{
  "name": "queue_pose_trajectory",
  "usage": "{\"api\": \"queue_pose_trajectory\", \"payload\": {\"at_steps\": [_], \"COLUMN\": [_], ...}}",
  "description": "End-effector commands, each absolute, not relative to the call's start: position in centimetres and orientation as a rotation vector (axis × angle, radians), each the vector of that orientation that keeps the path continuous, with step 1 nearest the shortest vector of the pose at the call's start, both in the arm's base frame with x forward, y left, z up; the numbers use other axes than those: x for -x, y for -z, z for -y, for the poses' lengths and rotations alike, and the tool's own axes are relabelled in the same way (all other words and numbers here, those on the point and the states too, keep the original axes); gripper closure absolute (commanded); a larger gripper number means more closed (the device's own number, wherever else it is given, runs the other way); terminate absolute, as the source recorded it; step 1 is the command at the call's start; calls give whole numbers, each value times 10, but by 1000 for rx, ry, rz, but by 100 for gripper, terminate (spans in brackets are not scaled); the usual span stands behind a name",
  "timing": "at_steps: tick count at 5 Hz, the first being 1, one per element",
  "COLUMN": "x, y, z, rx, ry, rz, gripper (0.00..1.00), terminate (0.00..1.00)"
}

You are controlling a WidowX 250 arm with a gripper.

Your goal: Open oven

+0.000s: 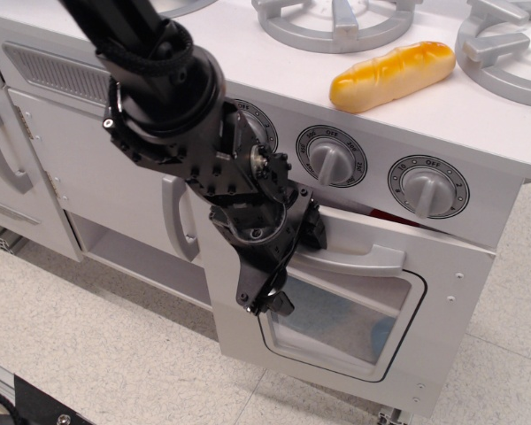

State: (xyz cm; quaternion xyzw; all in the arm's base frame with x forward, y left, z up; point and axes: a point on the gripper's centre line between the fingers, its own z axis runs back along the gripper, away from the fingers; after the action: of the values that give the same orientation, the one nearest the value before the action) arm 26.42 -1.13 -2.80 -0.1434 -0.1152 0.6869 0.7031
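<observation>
The white oven door (pixel 447 297) has a rounded clear window (pixel 336 323) and a wide grey bar handle (pixel 363 258). The door stands ajar, tilted outward at the top, and a dark gap (pixel 380 212) shows under the knob panel. My black gripper (pixel 294 266) is at the handle's left end. Its jaws are spread: one finger (pixel 312 228) is hooked behind the bar and the other (pixel 279 303) hangs in front of the window's left edge. They do not clamp the bar.
Three grey knobs sit above the door, among them the middle knob (pixel 334 159) and the right knob (pixel 427 186). A toy bread loaf (pixel 392 75) lies on the cooktop between burners. Cupboard doors with vertical grey handles (pixel 181 217) stand to the left.
</observation>
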Motion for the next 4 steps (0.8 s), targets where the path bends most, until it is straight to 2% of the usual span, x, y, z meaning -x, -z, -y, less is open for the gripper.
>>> {"api": "queue_pose_trajectory", "payload": {"at_steps": [1,3,4], "x": [-248,-240,-251], "y": [-7,-50,-58], "z": [8,0,-11], "rx": [285,233,70], "ry": [-1457,-1496,-1476], "rz": [310,306,334], "gripper": [0,0,0], "terminate": [0,0,0]}}
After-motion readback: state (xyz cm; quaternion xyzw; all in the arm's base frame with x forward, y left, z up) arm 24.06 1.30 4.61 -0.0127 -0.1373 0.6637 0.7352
